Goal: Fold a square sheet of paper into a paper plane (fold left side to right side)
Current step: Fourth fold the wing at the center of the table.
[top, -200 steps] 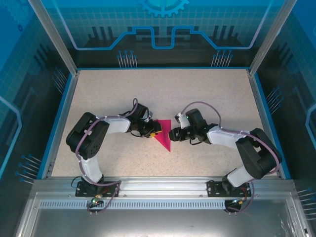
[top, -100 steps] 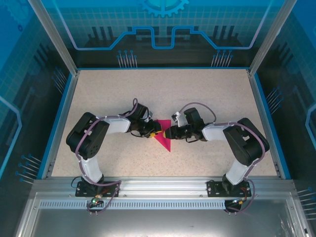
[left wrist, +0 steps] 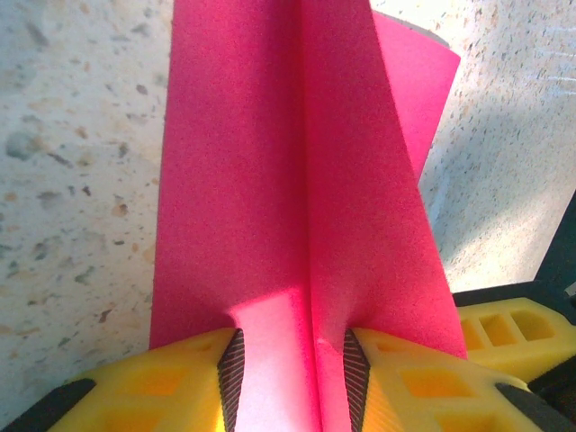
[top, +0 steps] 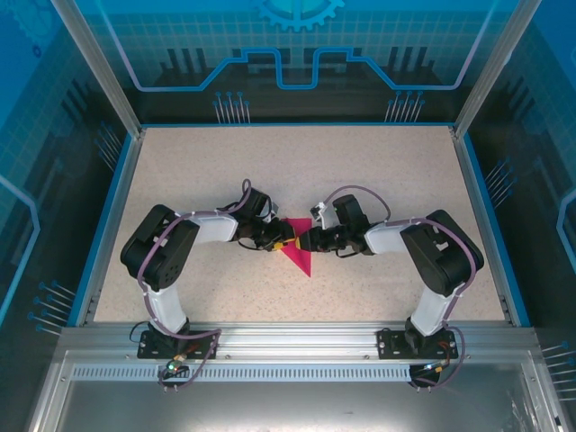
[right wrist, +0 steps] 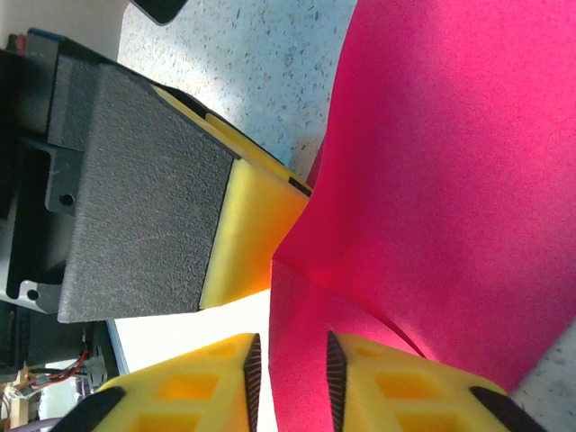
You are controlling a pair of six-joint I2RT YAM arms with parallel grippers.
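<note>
**Fingers (left wrist: pixel 231 364) on both flanks of the paper plane (top: pixel 300 254)**

Fingers of the left gripper (left wrist: pixel 292 360) are part open over the pink paper. In the left wrist view its two dark pads stand either side of a raised crease, and the sheet fills the gap between them and runs on away from the gripper. The right gripper (right wrist: pixel 292 373) has the paper's edge between its pads as well. Whether those pads are actually biting or just standing around the edge, I cannot tell.

The paper plane is only part made: a flat pink wedge lying near the middle of the table (top: pixel 387 180), a little toward the near edge. Its broad end faces the far edge. Its point aims at the near edge, leaning slightly toward the right-hand one, so the long axis runs far to near.

Both arms reach in across that axis. The left gripper comes from the left edge's side and the right from the right edge's side, and they meet nearly nose to nose at the broad half of the wedge. In the right wrist view the left gripper's grey-padded, yellow-tipped finger sits just beside the right one's fingers, against the same paper.

Neither arm is clearly nearer. The paper lies straight ahead of each set of fingers. For a left-over-right fold, the left side would likely have to travel across the long axis toward the right arm, which leaves little room between the two grippers.
</note>
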